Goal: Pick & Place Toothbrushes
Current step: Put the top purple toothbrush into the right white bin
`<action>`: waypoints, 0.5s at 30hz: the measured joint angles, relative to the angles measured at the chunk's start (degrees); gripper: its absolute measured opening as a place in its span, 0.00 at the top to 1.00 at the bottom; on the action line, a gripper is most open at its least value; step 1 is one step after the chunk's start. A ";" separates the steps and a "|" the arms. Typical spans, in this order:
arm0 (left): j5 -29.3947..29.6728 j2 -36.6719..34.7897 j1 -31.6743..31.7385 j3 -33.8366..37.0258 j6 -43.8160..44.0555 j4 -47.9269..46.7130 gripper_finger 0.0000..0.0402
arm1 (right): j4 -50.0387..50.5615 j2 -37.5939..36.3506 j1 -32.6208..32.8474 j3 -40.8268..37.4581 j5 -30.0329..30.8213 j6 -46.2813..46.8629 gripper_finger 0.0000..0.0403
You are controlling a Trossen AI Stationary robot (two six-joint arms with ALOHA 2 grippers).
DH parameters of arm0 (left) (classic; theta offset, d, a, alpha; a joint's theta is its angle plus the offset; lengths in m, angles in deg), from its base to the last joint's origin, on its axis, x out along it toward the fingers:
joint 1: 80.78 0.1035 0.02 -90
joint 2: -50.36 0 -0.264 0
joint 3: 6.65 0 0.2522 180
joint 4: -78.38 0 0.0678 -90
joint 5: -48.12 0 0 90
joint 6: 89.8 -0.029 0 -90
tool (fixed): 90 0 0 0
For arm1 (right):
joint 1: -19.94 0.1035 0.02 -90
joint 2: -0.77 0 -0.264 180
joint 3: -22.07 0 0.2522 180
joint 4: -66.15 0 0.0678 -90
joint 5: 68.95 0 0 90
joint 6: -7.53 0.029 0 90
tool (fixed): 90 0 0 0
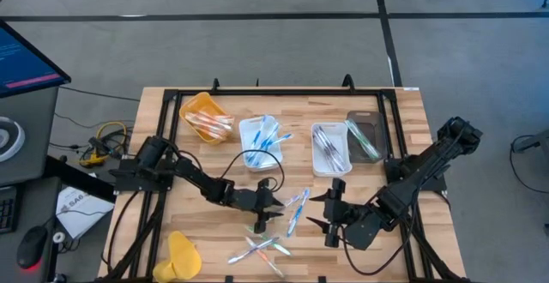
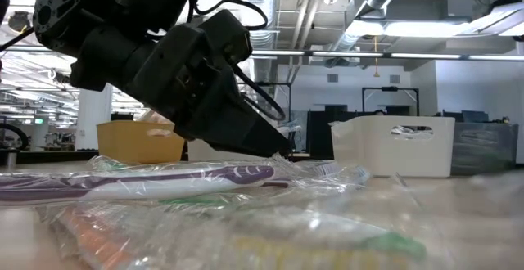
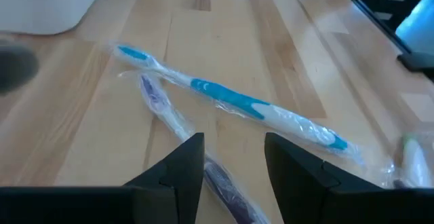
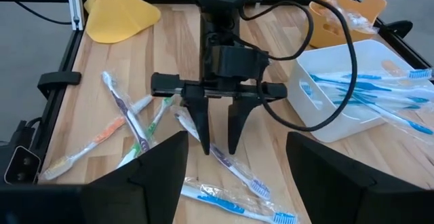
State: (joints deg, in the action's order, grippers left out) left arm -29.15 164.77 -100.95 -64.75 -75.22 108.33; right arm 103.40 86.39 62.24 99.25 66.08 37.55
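I've got the left gripper low over the wooden slat table, its two dark fingers apart and straddling a purple-handled toothbrush in a clear wrapper; nothing is clamped, the handle just runs between the tips. Just beyond that purple one lies a blue-and-white wrapped toothbrush, angled across the boards, close to it but not in my fingers. Taking the white rectangular tray of blue toothbrushes as my landmark: the left gripper sits just in front of it, toward the near edge of the table. My right gripper hangs to the right of that spot, fingers spread wide and empty, facing the left gripper across a loose blue toothbrush and a purple one. Farther forward from the white tray, near the front edge, there's a scatter of wrapped brushes with orange, green and purple handles. To the left of the white tray is an orange-yellow plastic tray holding orange toothbrushes; to its right a second white tray with grey-handled brushes, then a dark translucent tray with a green brush or two. A yellow cloth-like piece lies at the front left corner, well away from the white tray.
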 joint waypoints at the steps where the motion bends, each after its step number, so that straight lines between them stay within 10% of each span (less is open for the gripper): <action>1: 0.01 0.00 0.00 0.00 0.63 0.02 0.63 | -0.03 0.00 0.00 0.00 0.00 0.01 0.39; 15: 3.48 0.00 -0.41 0.04 2.47 -3.20 0.66 | -0.16 0.00 0.07 0.00 -0.18 0.50 0.39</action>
State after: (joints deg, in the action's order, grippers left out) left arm -25.67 164.77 -101.36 -64.70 -72.76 105.13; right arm 103.24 86.39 62.31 99.25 65.91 38.06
